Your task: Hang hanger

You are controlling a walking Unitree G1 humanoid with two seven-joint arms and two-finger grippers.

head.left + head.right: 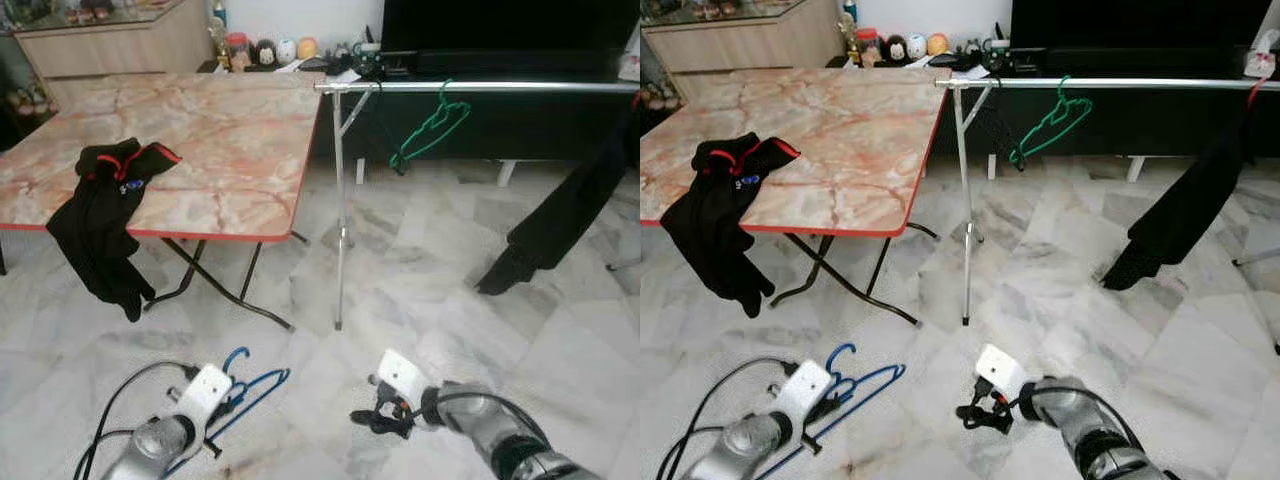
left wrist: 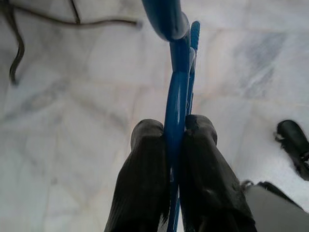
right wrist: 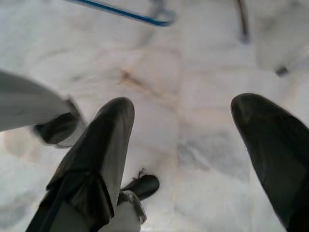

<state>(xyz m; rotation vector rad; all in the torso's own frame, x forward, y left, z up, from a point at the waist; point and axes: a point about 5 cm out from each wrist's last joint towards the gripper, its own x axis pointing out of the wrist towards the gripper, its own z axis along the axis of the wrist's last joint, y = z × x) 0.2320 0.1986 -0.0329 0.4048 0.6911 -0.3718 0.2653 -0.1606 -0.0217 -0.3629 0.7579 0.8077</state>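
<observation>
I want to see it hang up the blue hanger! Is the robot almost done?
Not yet. Done: the left hand is shut on the blue hanger, held low above the floor. A green hanger already hangs on the silver rail. The right hand is open with nothing in it. Left: carry the blue hanger over to the rail ahead and hook it on.

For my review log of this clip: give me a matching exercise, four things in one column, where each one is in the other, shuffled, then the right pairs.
Things:
1. blue hanger
2. green hanger
3. black jacket
4. right gripper

Places or states:
A. draped over the edge of the marble-top table
B. hooked on the metal rail
C. open, with nothing between its fingers
D. pinched in the left gripper, low over the floor

Pairs: 1-D, 2-B, 3-A, 4-C
</observation>
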